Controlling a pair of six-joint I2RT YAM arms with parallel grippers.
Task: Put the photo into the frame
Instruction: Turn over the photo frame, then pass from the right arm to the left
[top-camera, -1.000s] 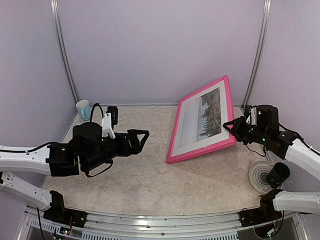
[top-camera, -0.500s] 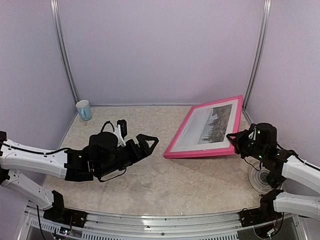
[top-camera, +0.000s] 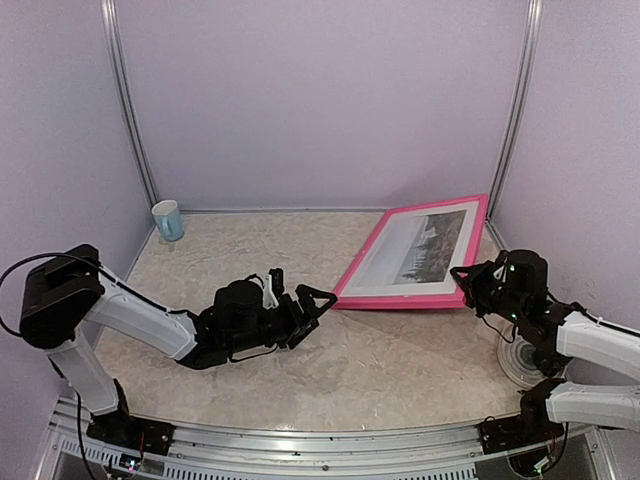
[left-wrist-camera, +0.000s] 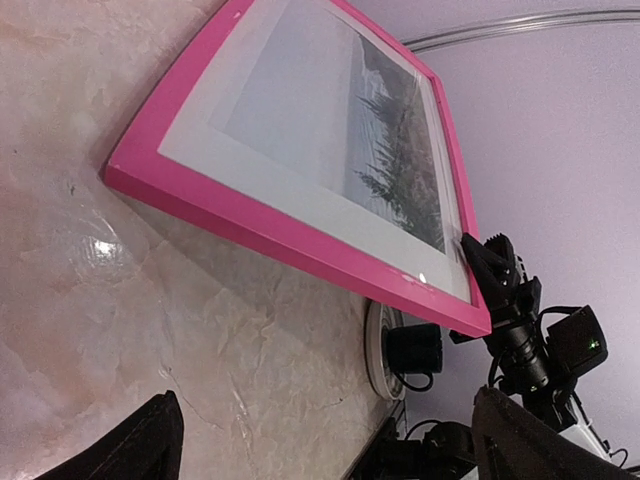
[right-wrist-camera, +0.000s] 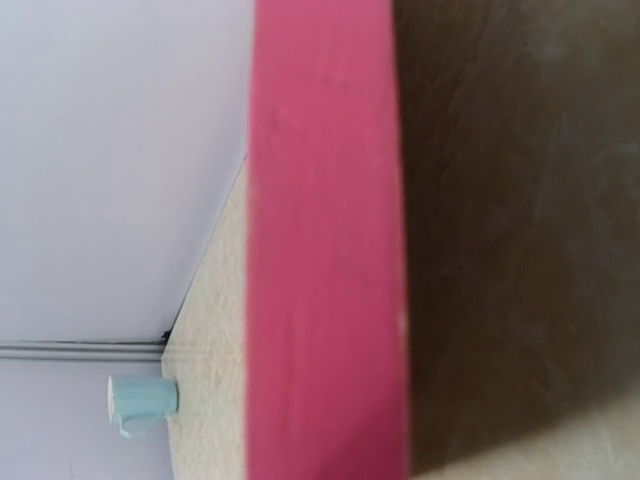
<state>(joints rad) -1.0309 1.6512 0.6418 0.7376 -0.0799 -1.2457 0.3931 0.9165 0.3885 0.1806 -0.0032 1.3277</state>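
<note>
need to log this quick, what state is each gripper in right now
Left gripper: open, holding nothing.
Right gripper: closed on the pink picture frame at its right corner.

Mug (top-camera: 167, 219): light blue, upright, in the far left corner of the desk, just beside the left post.
Desk (top-camera: 300, 370): beige surface with a pale marbled, creased look and a faint sheen.
Walls (top-camera: 320, 100): plain lilac, closing in the back and both sides.
Posts (top-camera: 128, 110): thin grey metal, one in each back corner, both leaning outward toward the top.
Disc (top-camera: 512, 352): round, pale, flat on the desk at its right edge, partly hidden.
Track (top-camera: 300, 440): grey metal, along the near edge.
</note>
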